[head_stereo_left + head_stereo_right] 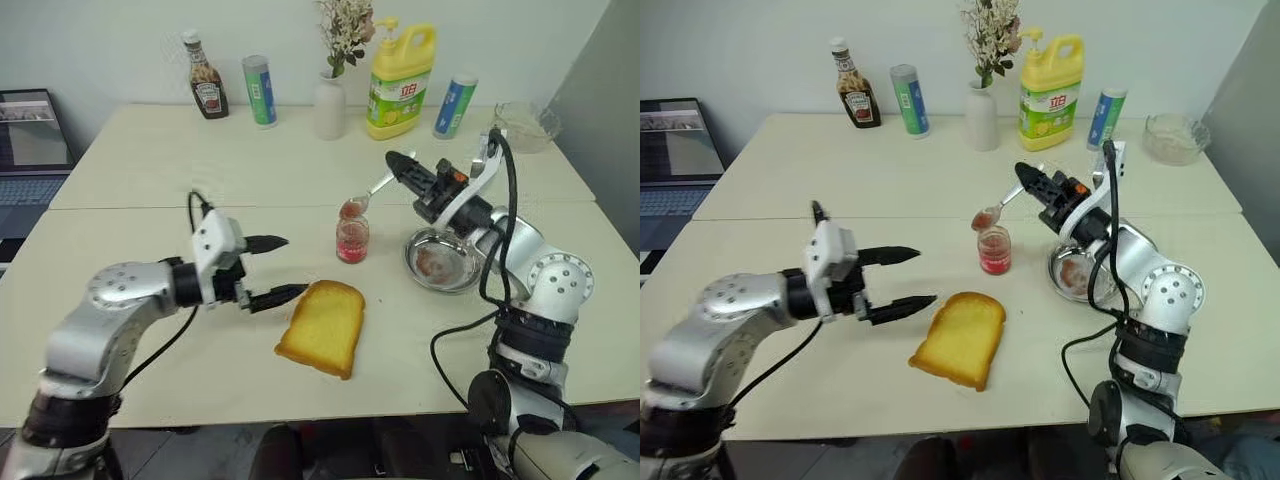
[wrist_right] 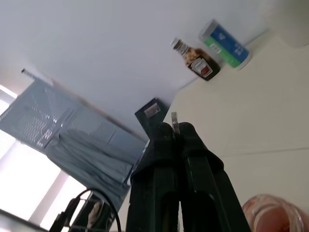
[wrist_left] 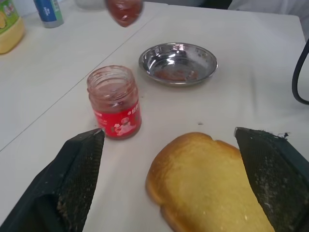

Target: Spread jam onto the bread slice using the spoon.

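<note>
The bread slice (image 1: 322,327) lies flat on the table, golden with a tan crust. Behind it stands the small glass jar of jam (image 1: 352,240), open and about half full. My right gripper (image 1: 392,160) is shut on the handle of the spoon (image 1: 366,197); the spoon's bowl, loaded with red jam, hangs just above the jar mouth. My left gripper (image 1: 280,268) stands open just left of the bread, nothing between its fingers (image 3: 79,176). In the left wrist view the bread (image 3: 205,183) lies between the two open fingers, with the jar (image 3: 115,102) beyond.
A round steel dish (image 1: 444,259) smeared with jam sits right of the jar. Along the table's back stand a ketchup bottle (image 1: 206,89), two tubes (image 1: 260,90), a white vase (image 1: 330,106), a yellow detergent jug (image 1: 400,80) and a glass bowl (image 1: 525,124). A laptop (image 1: 30,140) is at far left.
</note>
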{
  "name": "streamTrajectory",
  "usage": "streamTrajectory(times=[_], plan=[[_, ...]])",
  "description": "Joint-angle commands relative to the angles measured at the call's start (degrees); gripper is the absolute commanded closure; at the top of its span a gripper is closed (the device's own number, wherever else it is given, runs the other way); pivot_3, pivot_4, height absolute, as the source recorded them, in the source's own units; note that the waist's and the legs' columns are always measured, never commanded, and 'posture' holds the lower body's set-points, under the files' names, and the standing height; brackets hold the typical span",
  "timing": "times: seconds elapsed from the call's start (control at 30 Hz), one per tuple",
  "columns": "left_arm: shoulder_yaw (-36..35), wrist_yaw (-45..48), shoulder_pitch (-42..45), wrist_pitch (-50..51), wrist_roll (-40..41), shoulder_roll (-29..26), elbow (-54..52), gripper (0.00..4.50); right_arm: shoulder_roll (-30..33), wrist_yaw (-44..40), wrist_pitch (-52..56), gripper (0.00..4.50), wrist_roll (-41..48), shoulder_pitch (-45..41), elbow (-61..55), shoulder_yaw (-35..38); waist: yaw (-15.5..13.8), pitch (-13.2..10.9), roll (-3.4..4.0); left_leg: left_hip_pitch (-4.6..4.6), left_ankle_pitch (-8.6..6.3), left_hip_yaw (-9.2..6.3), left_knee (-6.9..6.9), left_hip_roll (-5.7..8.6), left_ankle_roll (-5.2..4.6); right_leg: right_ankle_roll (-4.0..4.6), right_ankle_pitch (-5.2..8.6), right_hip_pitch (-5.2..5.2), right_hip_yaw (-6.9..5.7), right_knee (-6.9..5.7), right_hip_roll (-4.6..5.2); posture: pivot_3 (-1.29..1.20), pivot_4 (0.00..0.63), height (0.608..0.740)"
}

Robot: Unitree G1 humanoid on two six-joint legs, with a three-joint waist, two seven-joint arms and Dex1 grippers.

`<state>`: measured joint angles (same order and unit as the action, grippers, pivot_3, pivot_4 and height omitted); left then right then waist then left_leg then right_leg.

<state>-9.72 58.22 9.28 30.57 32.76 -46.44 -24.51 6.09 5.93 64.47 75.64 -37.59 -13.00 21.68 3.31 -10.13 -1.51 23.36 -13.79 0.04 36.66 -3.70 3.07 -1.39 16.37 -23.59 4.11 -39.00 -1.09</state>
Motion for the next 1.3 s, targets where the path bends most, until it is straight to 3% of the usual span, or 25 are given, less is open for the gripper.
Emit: streamTrajectory(times=[0.03,0.2,0.5,0.93,1.3], plan=[[-6.2,4.5,-6.2,-1.6,3.0,-2.9,-4.5,0.0,0.6,-0.1,0.6,4.47,4.1,2.6,-5.9,-4.4,0.0,0.0,0.01,0.01,0.0,-0.02,0.0,0.01,0.0,0.01,0.0,-0.01,-0.01,-0.02,0.02,0.0,0.15,0.74],[-11.3,11.9,-21.6,-8.4,-1.4,-7.0,-4.1,0.0,5.3,-10.2,-3.7,4.47,-8.7,6.3,-8.3,-16.1,0.4,0.0,0.05,-0.01,0.0,0.05,-0.05,0.0,0.0,0.12,0.1,-0.1,0.01,-0.03,0.04,0.0,0.15,0.74],[-8.0,9.9,-24.6,-9.8,-2.2,-5.8,-7.6,0.0,12.5,-26.2,-17.3,4.47,-31.4,8.6,-12.2,-34.9,-0.2,0.0,0.0,0.03,0.0,0.03,0.0,0.02,0.0,-0.05,0.25,-0.13,-0.03,-0.03,0.07,0.0,0.15,0.74],[-5.7,8.3,-23.3,-8.9,-1.4,-5.7,-8.6,0.0,15.3,-31.1,-20.2,4.47,-41.3,7.8,-21.2,-39.4,-0.2,0.0,-0.02,0.05,0.0,-0.03,0.01,0.02,0.0,0.07,0.18,-0.14,-0.07,-0.06,0.06,0.0,0.15,0.74],[-4.9,8.0,-23.1,-9.5,-1.8,-5.3,-8.5,0.0,17.4,-36.1,-23.7,4.47,-46.8,7.9,-21.4,-40.4,-0.2,0.0,-0.05,0.05,0.0,-0.03,0.05,0.03,0.0,0.09,0.16,-0.13,-0.07,-0.09,0.06,0.0,0.15,0.74]])
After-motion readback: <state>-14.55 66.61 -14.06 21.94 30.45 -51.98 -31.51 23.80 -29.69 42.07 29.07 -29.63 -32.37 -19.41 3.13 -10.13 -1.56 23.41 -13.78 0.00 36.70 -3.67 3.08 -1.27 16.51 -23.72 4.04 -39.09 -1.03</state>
